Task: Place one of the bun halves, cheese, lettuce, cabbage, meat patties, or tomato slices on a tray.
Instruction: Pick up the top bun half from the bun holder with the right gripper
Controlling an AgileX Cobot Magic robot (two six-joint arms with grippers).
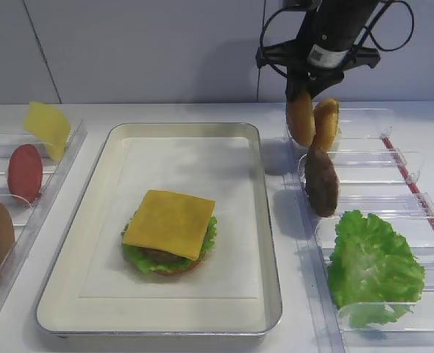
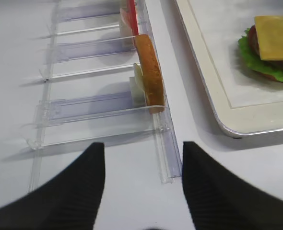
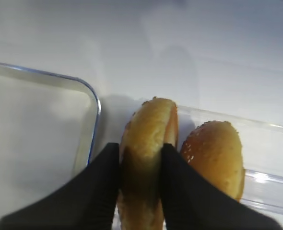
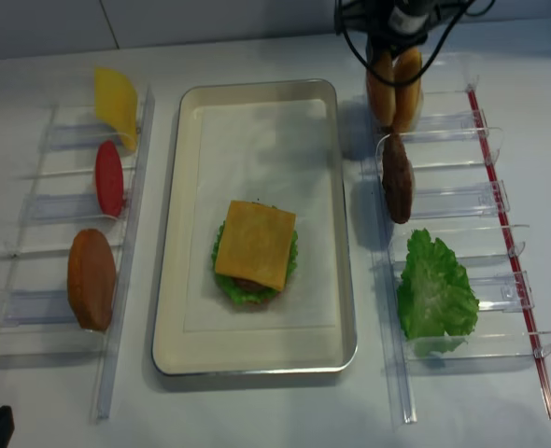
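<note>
The right claw (image 3: 140, 165) grips one bun half (image 3: 148, 143) on edge in the far clear rack (image 1: 364, 132) right of the tray (image 1: 268, 220), its black fingers (image 3: 100, 177) pressed against both faces. A sesame-speckled bun half (image 3: 218, 155) stands just beside it. The left claw (image 2: 141, 191) hangs partly open over the tabletop (image 2: 132, 191), holding nothing. On the tray sits a stack topped with cheese (image 1: 170, 223).

A golden-brown bun half (image 3: 148, 158) stands on edge between the right gripper's (image 3: 140, 165) black fingers (image 3: 103, 187), touching both. A sesame-speckled bun half (image 3: 216, 158) stands just right of them; the silvery tray (image 3: 91, 103) lies left.
</note>
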